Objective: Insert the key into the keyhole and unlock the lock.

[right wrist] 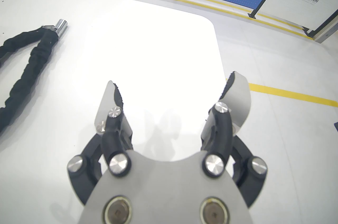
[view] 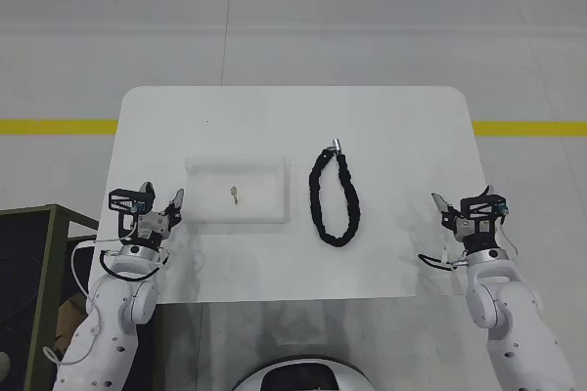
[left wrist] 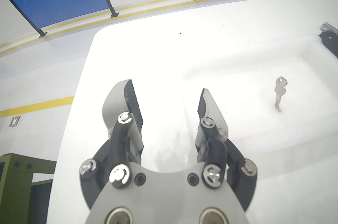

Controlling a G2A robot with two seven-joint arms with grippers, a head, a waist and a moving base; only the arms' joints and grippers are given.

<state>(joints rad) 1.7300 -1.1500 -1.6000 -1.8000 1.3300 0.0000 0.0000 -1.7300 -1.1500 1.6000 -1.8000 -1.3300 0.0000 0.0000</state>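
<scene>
- the left gripper point(left wrist: 166, 93) hung partly open and empty at the table's point(view: 401, 127) left edge.
- the right gripper point(right wrist: 173, 82) was open and empty too, near the right edge.
- the key point(view: 234, 195) lay in a white tray point(view: 201, 166), with the black chain lock point(view: 335, 195) just beside the tray.

bare table point(view: 391, 127) lies between the left gripper point(view: 163, 199) and the tray point(view: 237, 160). only the tray's low edge stands before the key point(view: 234, 195), alone mid-tray. the lock point(view: 352, 202) loops just beside the tray's far side, with bare tabletop between it and the right gripper point(view: 462, 200).
</scene>
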